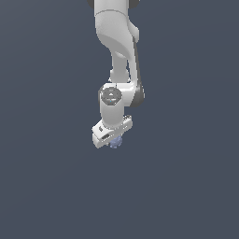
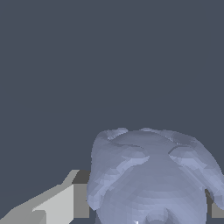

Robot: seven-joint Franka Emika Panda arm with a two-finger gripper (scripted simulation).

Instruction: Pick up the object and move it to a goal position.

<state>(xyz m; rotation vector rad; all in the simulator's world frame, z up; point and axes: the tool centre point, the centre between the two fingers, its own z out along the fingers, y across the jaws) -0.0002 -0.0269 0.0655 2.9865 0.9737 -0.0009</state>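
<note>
On my exterior feed the white arm (image 1: 116, 51) came down from the top centre of the frame, and its claw (image 1: 113, 140) sat just below the middle, tilted. The object (image 1: 116, 141), a small pale blue-lavender lumpy ball, was tucked between the fingers at the claw's underside. On the wrist feed it bulked large (image 2: 151, 177), with one pale finger (image 2: 65, 199) pressed against its side, so the claw was closed on it
</note>
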